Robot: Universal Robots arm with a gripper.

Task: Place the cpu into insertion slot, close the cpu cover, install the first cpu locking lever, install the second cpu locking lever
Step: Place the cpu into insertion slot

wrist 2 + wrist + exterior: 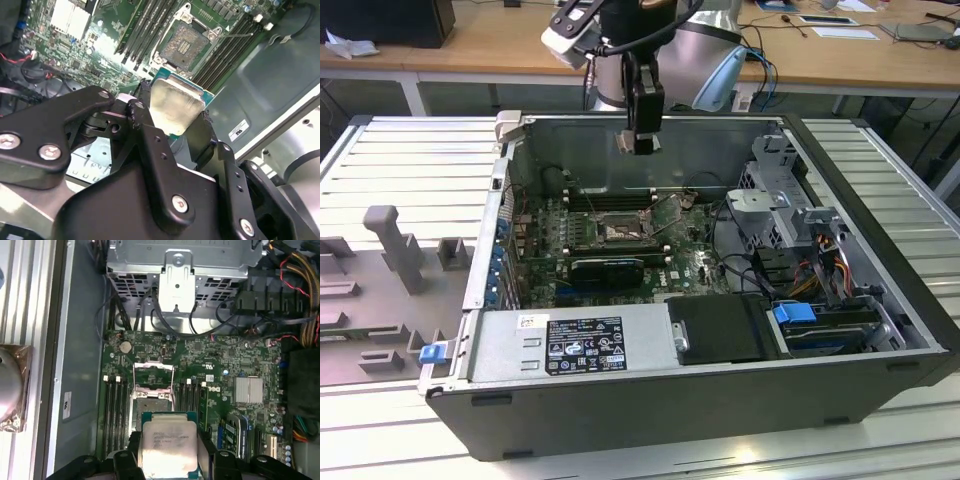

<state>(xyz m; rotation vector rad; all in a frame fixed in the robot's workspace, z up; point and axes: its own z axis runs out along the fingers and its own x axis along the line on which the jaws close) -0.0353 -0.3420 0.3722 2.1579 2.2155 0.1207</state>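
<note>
My gripper (638,142) hangs above the open computer case, over the back edge of the green board, shut on the cpu (628,143). In both wrist views the cpu (175,112) (168,445) sits between the black fingers (150,135), silvery top showing, green rim at its edges. The insertion slot (620,232) (184,45) (150,407) lies bare on the board below, its dark pin field visible, well apart from the chip. The cpu cover (154,374) stands raised at one side of the slot.
Black memory slots (112,410) flank the socket on both sides. A metal drive cage (770,200) with cables fills the exterior view's right of the case. The power supply (570,345) runs along the front. A grey fixture (395,240) stands outside on the exterior view's left.
</note>
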